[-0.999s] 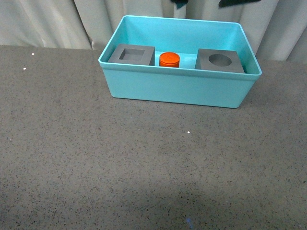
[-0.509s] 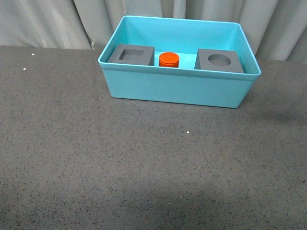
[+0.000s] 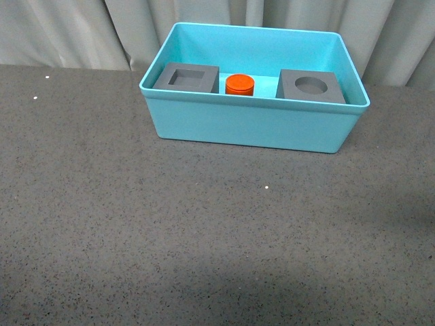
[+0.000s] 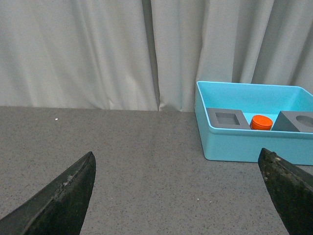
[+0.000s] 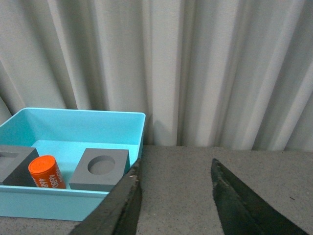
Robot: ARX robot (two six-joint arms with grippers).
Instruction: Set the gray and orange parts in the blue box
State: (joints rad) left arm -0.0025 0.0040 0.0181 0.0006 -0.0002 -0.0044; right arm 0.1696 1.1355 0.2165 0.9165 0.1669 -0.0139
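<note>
Front view: blue box (image 3: 251, 125) on speckled gray table (image 3: 170, 231), curtain (image 3: 68, 30) behind.

Sitting open-topped on the dark speckled surface: large turquoise plastic bin (image 3: 253, 128) with rimmed edge. Resting inside along its near wall: matte gray cube with square recess (image 3: 187, 77), upright orange cylinder (image 3: 240, 85), matte gray cube with round recess (image 3: 311, 87).
</note>
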